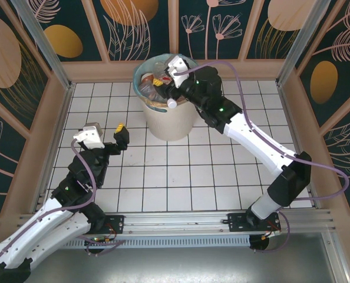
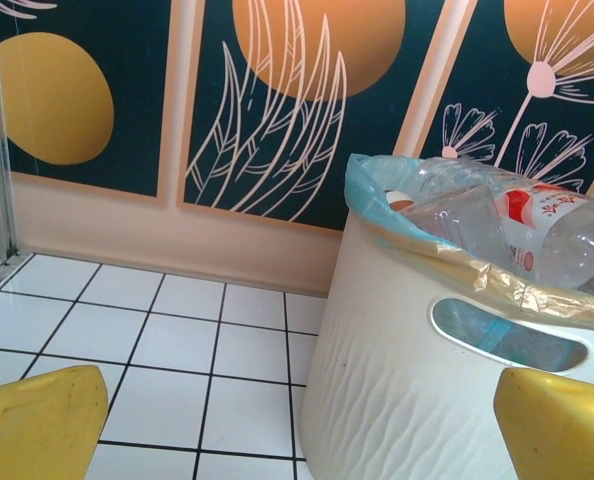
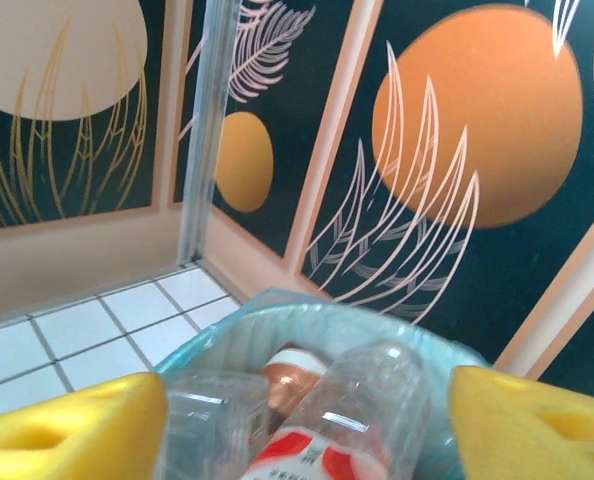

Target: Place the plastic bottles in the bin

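Your right gripper [image 3: 307, 425] hangs above the bin [image 1: 169, 121], jaws released. Between and below its yellow pads [image 3: 67, 430] lie the plastic bottles [image 3: 347, 405]: clear, crinkled, red-labelled. The bin is round cream plastic, wave-textured, with a slotted handle and a glossy blue-green liner. Your left gripper [image 2: 297, 430] is spread wide and empty, with the bin ahead of its right jaw.

Clear glossy plastic bottles [image 3: 367, 400], matt cream plastic bin [image 2: 397, 400], glossy white tiles [image 2: 177, 330]
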